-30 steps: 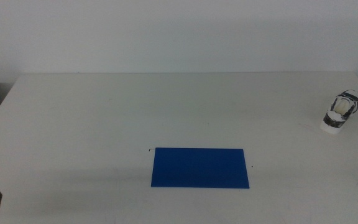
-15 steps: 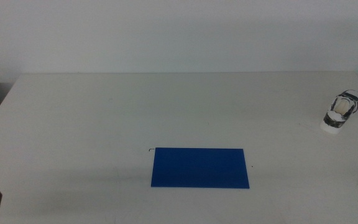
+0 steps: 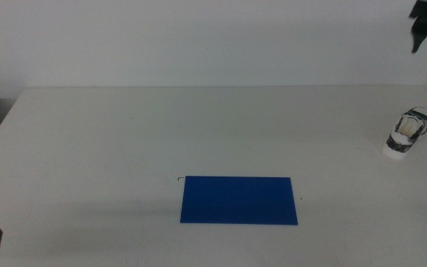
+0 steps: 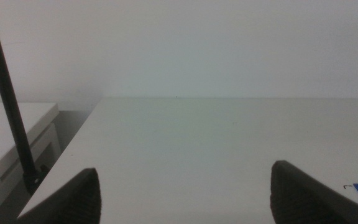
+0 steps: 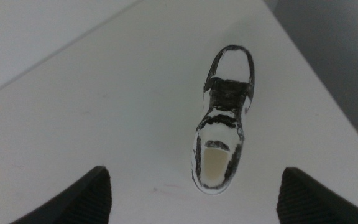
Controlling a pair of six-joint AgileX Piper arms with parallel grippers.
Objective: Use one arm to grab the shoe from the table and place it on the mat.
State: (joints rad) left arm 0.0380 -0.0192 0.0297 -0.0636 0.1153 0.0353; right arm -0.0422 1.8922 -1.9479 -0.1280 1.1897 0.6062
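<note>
Middle view: right hand (image 3: 424, 21) released, high above shoe (image 3: 405, 133); mat (image 3: 239, 199) apart.

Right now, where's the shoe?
In the middle view the shoe stands on the table near its far right edge, well right of and beyond the mat. The right gripper hangs above it, jaws open.

1. The right claw (image 5: 194, 198) shows two dark, matte jaw tips with rounded upper edges.
2. The left claw (image 4: 182, 193) has matching blunt black jaw tips.
3. In the middle view, the right arm (image 3: 425, 21) is an angular black shape at 1 o'clock, the left a black sliver at 7 o'clock.
</note>
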